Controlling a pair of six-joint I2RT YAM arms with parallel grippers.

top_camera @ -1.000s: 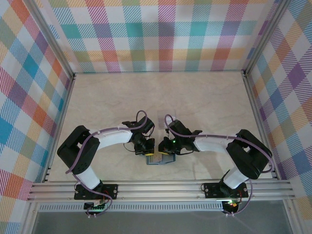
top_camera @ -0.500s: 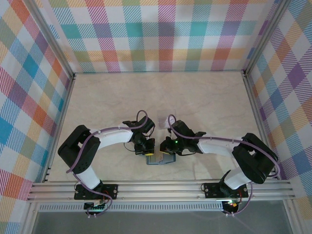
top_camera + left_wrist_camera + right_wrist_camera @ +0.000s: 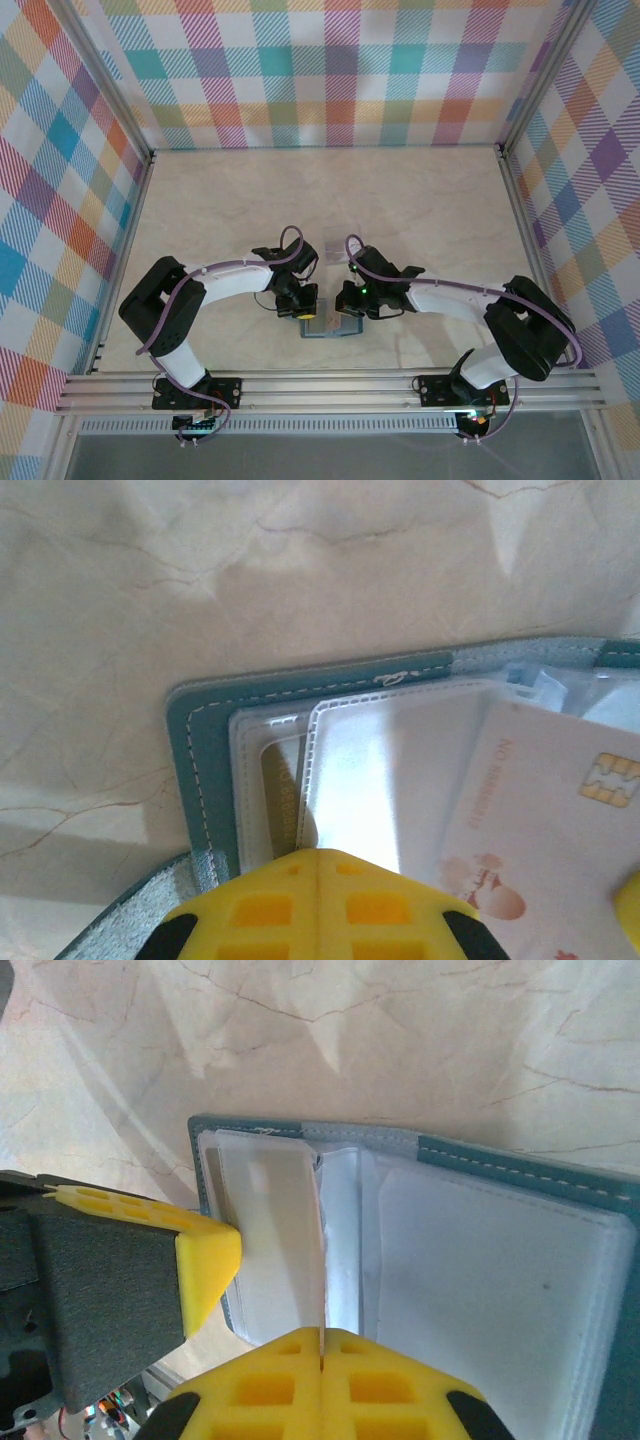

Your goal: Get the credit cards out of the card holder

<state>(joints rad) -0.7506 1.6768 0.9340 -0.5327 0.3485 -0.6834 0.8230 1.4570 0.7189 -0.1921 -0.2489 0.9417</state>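
- Marbled table (image 3: 420, 220) is seen with the open holder (image 3: 347, 329) laid near its front edge, between both claws.
- Left claw (image 3: 318, 880) is clenched and pressed on the holder; right claw (image 3: 322, 1360) is clenched, seemingly on the pale card (image 3: 540, 810).
- Should that thin edge be lost, the card could be dropped, or the holder dragged along.
- Counted: two cards, the darker card (image 3: 278, 790) pocketed; one holder; two claws.

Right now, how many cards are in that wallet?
2: a pale chip card toward the wallet's middle, a brownish one behind a clear sleeve near its corner. Others may be hidden.
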